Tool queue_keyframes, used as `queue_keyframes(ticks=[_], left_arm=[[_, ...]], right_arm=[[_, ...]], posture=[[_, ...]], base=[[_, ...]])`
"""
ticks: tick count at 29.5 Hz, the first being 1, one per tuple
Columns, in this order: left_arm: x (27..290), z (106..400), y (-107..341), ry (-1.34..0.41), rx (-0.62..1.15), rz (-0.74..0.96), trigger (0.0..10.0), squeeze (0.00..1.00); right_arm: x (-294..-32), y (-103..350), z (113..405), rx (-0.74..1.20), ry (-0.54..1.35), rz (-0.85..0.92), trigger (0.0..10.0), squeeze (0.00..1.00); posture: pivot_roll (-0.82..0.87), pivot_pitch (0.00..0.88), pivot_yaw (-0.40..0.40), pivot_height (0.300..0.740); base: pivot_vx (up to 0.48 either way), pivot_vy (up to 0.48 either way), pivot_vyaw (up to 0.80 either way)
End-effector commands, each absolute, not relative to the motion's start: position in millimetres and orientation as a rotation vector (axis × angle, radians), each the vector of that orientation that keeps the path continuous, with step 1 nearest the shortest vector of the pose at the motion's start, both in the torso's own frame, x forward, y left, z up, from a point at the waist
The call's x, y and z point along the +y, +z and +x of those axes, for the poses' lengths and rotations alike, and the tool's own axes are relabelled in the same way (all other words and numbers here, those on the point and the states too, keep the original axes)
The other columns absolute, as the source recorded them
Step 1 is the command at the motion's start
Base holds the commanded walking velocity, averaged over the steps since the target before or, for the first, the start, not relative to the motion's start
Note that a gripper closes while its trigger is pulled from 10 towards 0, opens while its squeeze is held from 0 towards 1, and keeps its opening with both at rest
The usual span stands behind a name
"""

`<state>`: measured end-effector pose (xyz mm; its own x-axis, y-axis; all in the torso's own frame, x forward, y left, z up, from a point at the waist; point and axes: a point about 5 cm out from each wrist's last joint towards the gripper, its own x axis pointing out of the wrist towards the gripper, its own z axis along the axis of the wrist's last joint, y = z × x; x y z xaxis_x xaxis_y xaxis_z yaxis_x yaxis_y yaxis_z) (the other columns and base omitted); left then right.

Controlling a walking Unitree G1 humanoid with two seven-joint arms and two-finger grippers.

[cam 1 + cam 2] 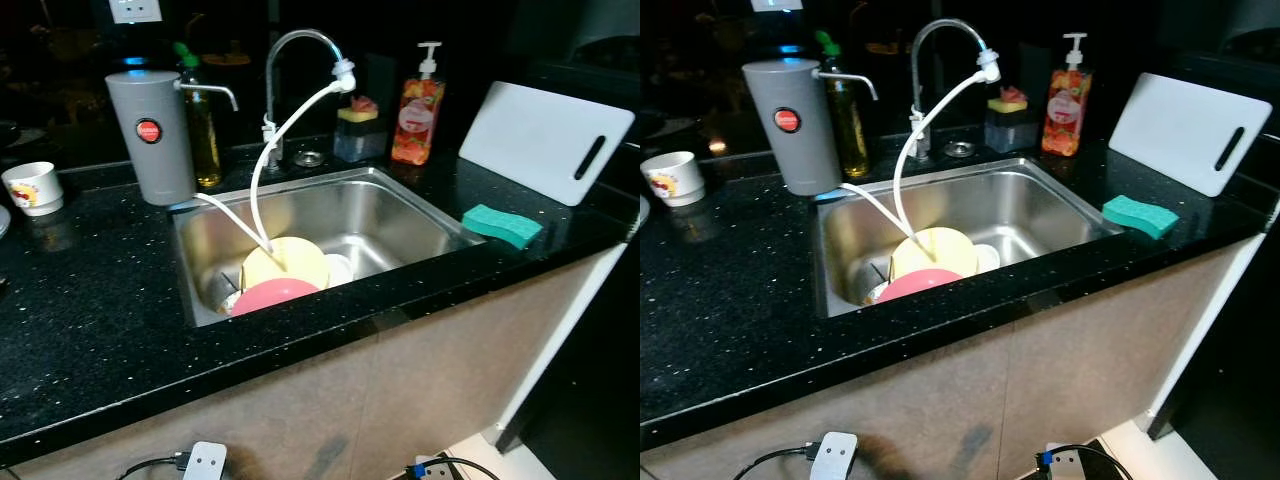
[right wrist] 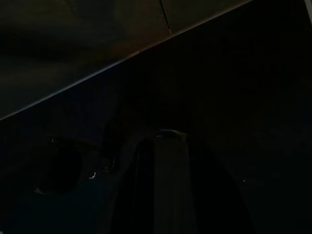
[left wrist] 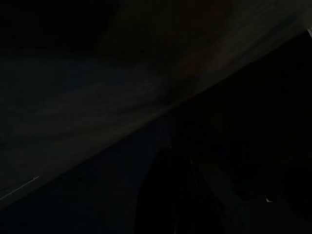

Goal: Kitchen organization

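Note:
A steel sink (image 1: 400, 205) is set into a black speckled counter (image 1: 90, 320). In its front left corner lie a yellow plate (image 1: 290, 262), a pink plate (image 1: 272, 296) and a small white dish (image 1: 338, 268). A white hose (image 1: 275, 150) runs from the curved tap (image 1: 290, 45) down into the sink. A green sponge (image 1: 500, 224) rests on the counter at the sink's right. Both wrist views are very dark; dim shapes of the left fingers (image 3: 170, 195) and right fingers (image 2: 161, 185) hang by the cabinet front below.
A grey water filter (image 1: 152, 135), an oil bottle (image 1: 203, 125), a sponge holder (image 1: 358, 130) and an orange soap dispenser (image 1: 418, 110) line the counter's back. A white cutting board (image 1: 545, 140) leans at the right. A white cup (image 1: 32, 188) stands far left. The cabled white grippers hang in front of the cabinet.

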<state>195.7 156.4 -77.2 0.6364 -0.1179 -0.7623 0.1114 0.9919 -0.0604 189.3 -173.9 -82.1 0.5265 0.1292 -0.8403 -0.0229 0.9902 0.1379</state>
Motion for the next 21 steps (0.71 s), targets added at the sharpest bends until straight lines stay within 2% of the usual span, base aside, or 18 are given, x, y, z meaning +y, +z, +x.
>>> queue_keyframes(ticks=[1,6,9,21], left_arm=[[159.0,193.3,-78.1,-0.115,0.874,-0.018,10.0,0.00],[160.4,192.4,-78.0,-0.108,0.869,-0.030,10.0,0.00],[160.7,193.4,-76.4,-0.109,0.838,-0.028,10.0,0.00],[159.9,186.8,-79.6,-0.124,0.852,-0.025,10.0,0.00]], right_arm=[[-169.0,-82.8,188.7,1.023,0.115,0.111,10.0,0.00],[-166.8,-82.6,189.5,1.023,0.123,0.107,10.0,0.00],[-166.5,-82.7,189.3,1.023,0.125,0.106,10.0,0.00],[-166.3,-85.1,184.2,1.031,0.123,0.108,10.0,0.00]], posture=[[0.00,0.000,-0.008,0.740],[0.00,0.000,-0.008,0.740],[0.01,0.000,-0.008,0.740],[0.02,0.000,-0.019,0.740]], base=[[0.000,0.000,0.00],[0.000,0.000,0.00],[0.000,0.466,0.00],[0.000,0.000,0.00]])
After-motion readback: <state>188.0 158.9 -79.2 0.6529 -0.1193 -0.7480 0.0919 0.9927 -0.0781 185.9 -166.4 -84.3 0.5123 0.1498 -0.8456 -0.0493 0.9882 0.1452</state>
